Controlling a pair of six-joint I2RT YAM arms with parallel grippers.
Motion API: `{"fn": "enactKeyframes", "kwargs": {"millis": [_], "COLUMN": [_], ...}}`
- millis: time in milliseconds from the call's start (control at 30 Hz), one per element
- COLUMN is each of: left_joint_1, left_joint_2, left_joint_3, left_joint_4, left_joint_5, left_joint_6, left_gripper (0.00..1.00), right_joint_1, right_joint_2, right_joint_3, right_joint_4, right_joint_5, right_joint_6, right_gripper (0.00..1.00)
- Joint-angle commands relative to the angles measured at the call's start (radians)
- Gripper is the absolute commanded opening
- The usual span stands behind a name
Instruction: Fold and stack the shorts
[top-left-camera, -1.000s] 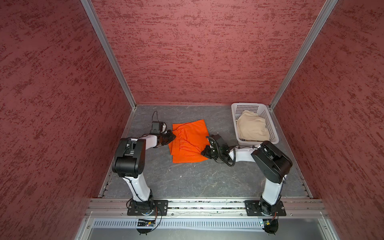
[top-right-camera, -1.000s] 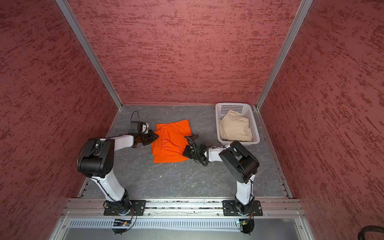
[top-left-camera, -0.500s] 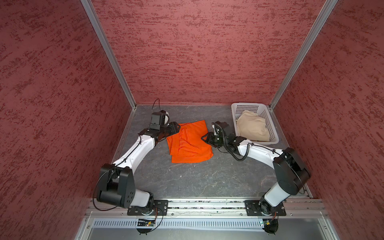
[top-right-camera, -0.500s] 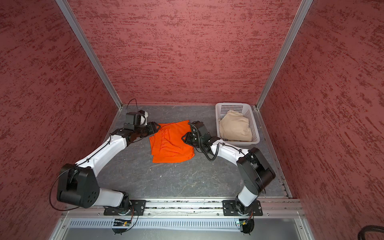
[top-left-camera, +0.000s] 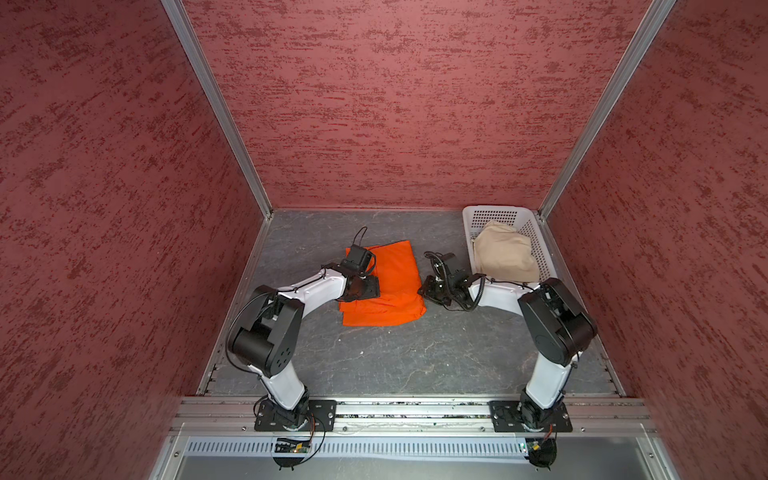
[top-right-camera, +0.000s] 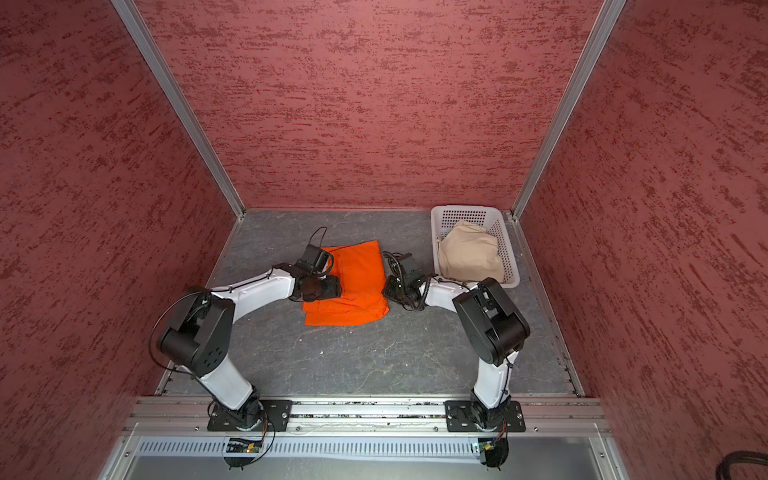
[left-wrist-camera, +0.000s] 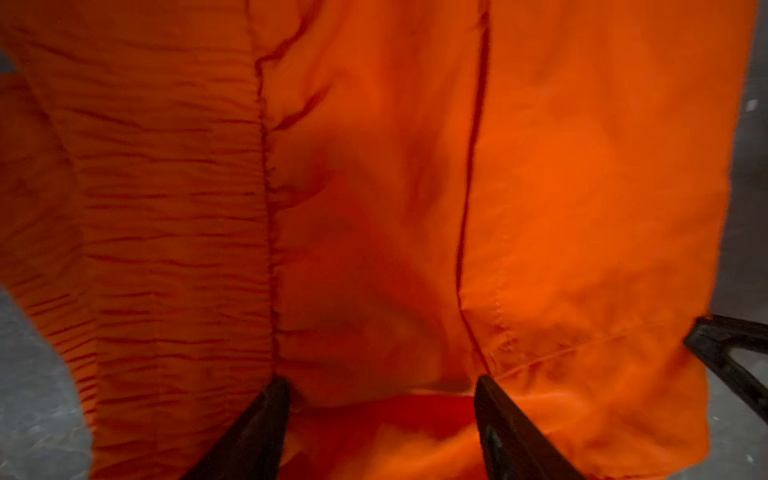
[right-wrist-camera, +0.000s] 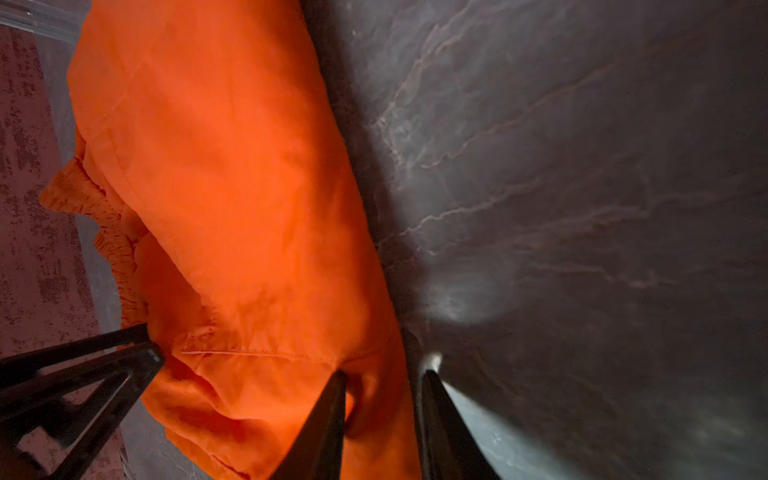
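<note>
Overhead, grey veined tabletop (top-left-camera: 395, 357), red walls (top-left-camera: 395, 104), left end effector (left-wrist-camera: 378, 386) spread, right end effector (right-wrist-camera: 384, 374) unclear.

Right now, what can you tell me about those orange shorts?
The orange shorts are thin, bright, wrinkled cloth with a gathered waistband, folded into a rough rectangle lying flat on the grey tabletop, left of the white basket. The left gripper sits open over them; the right gripper straddles their edge.

left hand (left-wrist-camera: 382, 379) spread, right hand (right-wrist-camera: 385, 371) slightly parted

Orange shorts (top-left-camera: 395, 282), one; beige shorts (top-left-camera: 505, 257), one; basket (top-left-camera: 498, 216), one; arms (top-left-camera: 316, 286), two.
</note>
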Motion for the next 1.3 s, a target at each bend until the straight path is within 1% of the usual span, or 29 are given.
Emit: {"fn": "enactKeyframes", "kwargs": {"millis": [0, 133, 267, 300, 333, 367, 433, 467, 600, 833, 1000, 1067, 1100, 1200, 1267], "left_joint_1": [0.025, 0.081, 0.168, 0.186, 0.206, 0.224, 0.255, 0.270, 0.319, 0.447, 0.514, 0.537, 0.550, 0.563, 0.567], "left_joint_2": [0.046, 0.082, 0.110, 0.123, 0.138, 0.153, 0.181, 0.199, 0.276, 0.403, 0.499, 0.540, 0.561, 0.591, 0.603], "left_joint_3": [0.023, 0.045, 0.081, 0.096, 0.115, 0.141, 0.197, 0.233, 0.348, 0.521, 0.655, 0.721, 0.761, 0.827, 0.862], "left_joint_4": [-0.024, -0.047, -0.063, -0.071, -0.080, -0.097, -0.134, -0.156, -0.201, -0.225, -0.262, -0.294, -0.318, -0.329, -0.337], "left_joint_5": [-0.045, -0.069, -0.090, -0.096, -0.104, -0.100, -0.107, -0.115, -0.190, -0.201, -0.189, -0.157, -0.141, -0.155, -0.136], "left_joint_6": [0.011, 0.043, 0.092, 0.107, 0.125, 0.139, 0.149, 0.161, 0.241, 0.323, 0.336, 0.325, 0.312, 0.301, 0.296], "left_gripper": [0.72, 0.73, 0.73, 0.73, 0.69, 0.66, 0.70, 0.70, 0.71, 0.70, 0.70, 0.68, 0.68, 0.69, 0.69], "right_joint_1": [0.033, 0.066, 0.092, 0.094, 0.094, 0.093, 0.088, 0.083, 0.058, 0.025, 0.017, 0.015, 0.015, 0.014, 0.013], "right_joint_2": [0.029, 0.074, 0.144, 0.152, 0.153, 0.143, 0.112, 0.093, 0.004, -0.159, -0.222, -0.233, -0.237, -0.239, -0.234], "right_joint_3": [0.006, 0.037, 0.117, 0.137, 0.151, 0.157, 0.158, 0.155, 0.102, -0.040, -0.110, -0.127, -0.133, -0.137, -0.135], "right_joint_4": [0.070, 0.127, 0.160, 0.159, 0.156, 0.154, 0.133, 0.118, 0.079, 0.020, 0.012, 0.013, 0.013, 0.016, 0.018], "right_joint_5": [-0.028, -0.044, -0.070, -0.076, -0.077, -0.066, -0.036, -0.024, 0.020, 0.085, 0.105, 0.109, 0.112, 0.116, 0.116], "right_joint_6": [0.030, 0.058, 0.068, 0.065, 0.062, 0.059, 0.037, 0.026, -0.009, -0.031, -0.011, -0.002, 0.002, 0.010, 0.011], "right_gripper": [0.31, 0.31, 0.31, 0.33, 0.37, 0.39, 0.42, 0.43, 0.45, 0.46, 0.46, 0.46, 0.46, 0.46, 0.46]}}
